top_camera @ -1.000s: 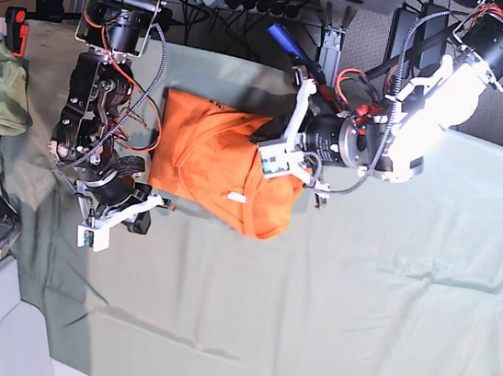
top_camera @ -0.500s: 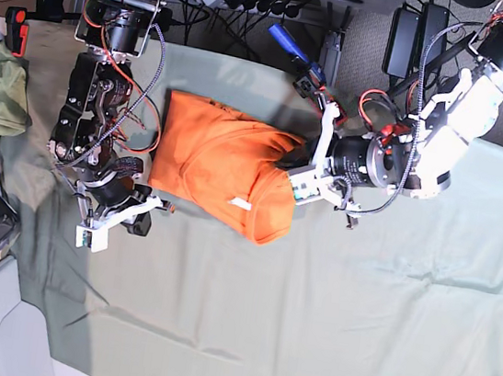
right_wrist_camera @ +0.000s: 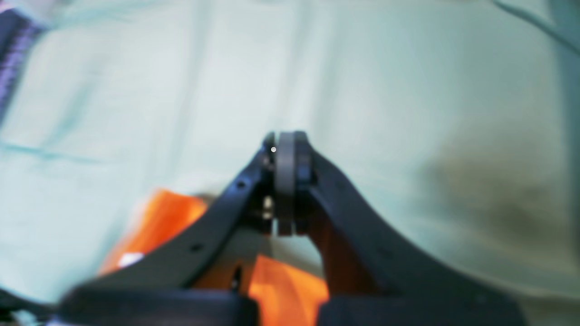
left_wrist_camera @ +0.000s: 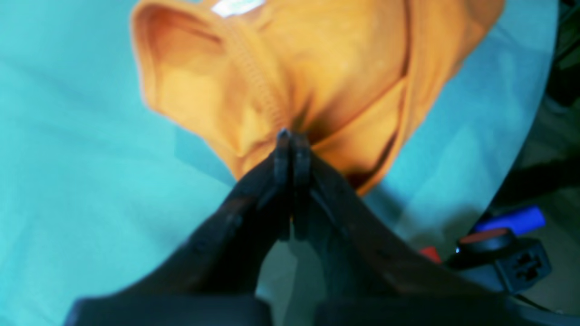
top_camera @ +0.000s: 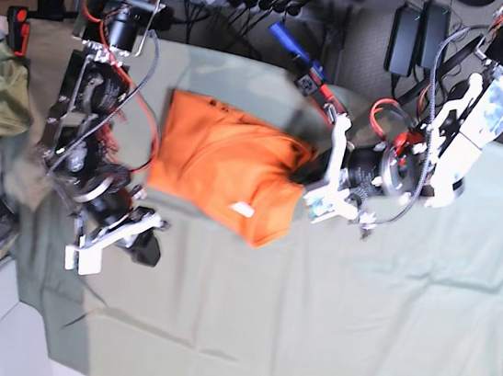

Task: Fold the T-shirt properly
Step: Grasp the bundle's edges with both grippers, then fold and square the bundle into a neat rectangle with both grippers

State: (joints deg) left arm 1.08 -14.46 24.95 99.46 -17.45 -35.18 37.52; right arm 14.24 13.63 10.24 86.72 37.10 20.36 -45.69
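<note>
the shirt (top_camera: 226,166) lies bunched on the cloth (top_camera: 326,328), long axis running from its far corner by the right arm down toward the left gripper (top_camera: 311,191). the left gripper sits at the shirt's right edge, jaws pressed together; in the wrist view its tips (left_wrist_camera: 292,149) meet right at a fold, but whether fabric is pinched cannot be told. the right gripper (top_camera: 144,230) hangs just off the shirt's other side, jaws together on nothing. the left arm is nearer, wrist reaching in sideways.
</note>
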